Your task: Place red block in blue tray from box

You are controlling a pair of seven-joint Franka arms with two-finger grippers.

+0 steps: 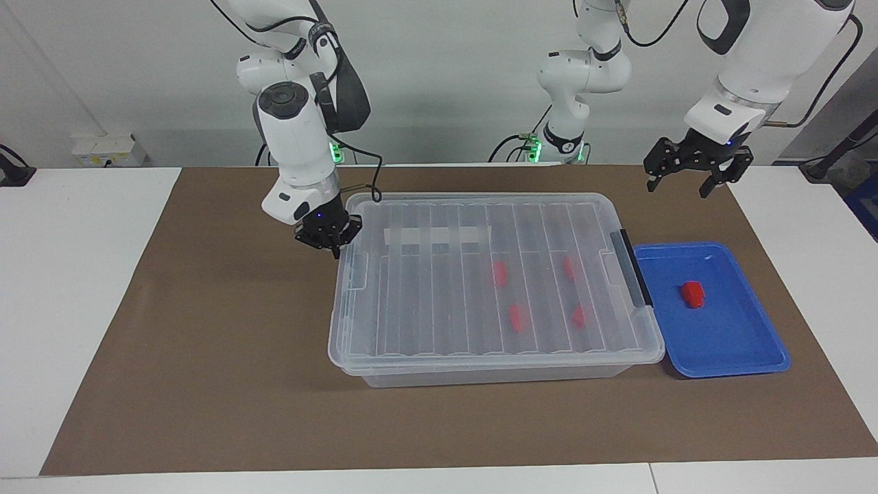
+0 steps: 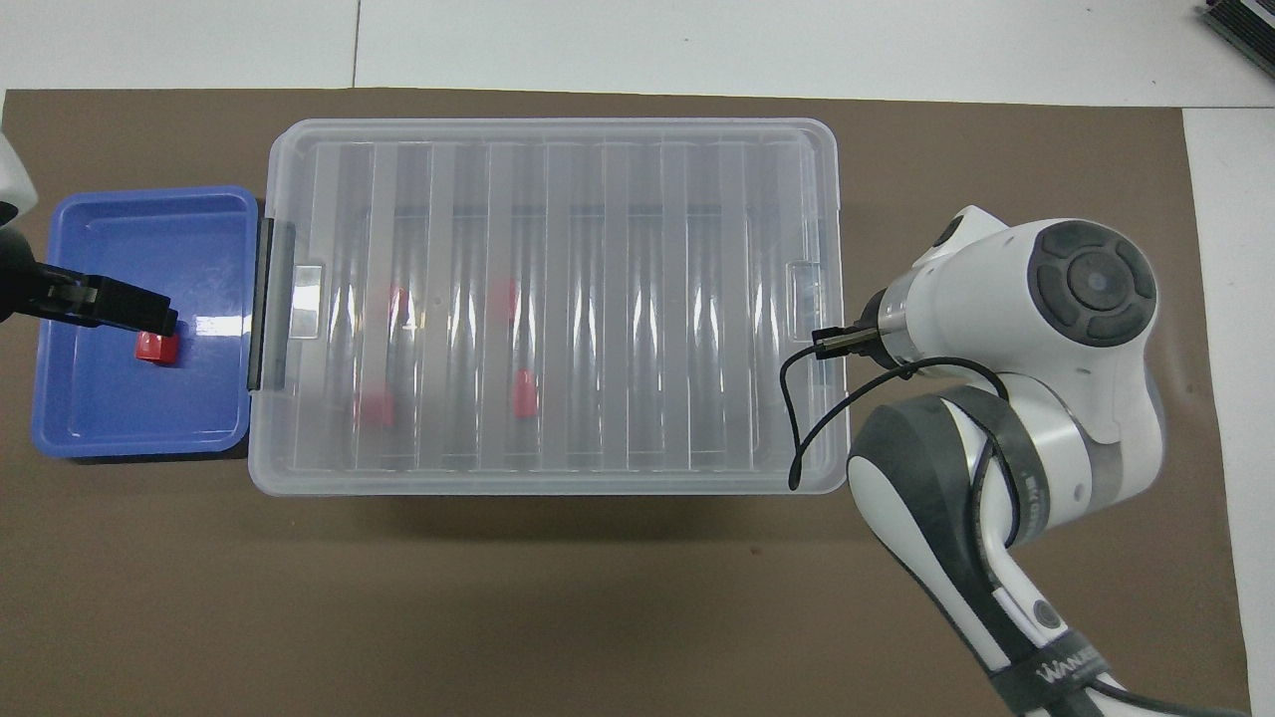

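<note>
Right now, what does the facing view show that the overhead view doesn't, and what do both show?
Only the facing view shows both grippers whole: the left gripper open, raised over the mat near the blue tray, and the right gripper shut at the box end.

Only the overhead view shows the right arm's wrist from above, its gripper sticking out.

Both show the closed box with four red blocks inside and one red block in the tray.

I am seeing the box [image 1: 494,281] lying mid-worktop [image 1: 206,384], lid on, four blocks inside. The tray [image 1: 727,343] is sitting just beside its latch end, toward the left arm's edge, one block [image 1: 693,293] lying in it.
</note>
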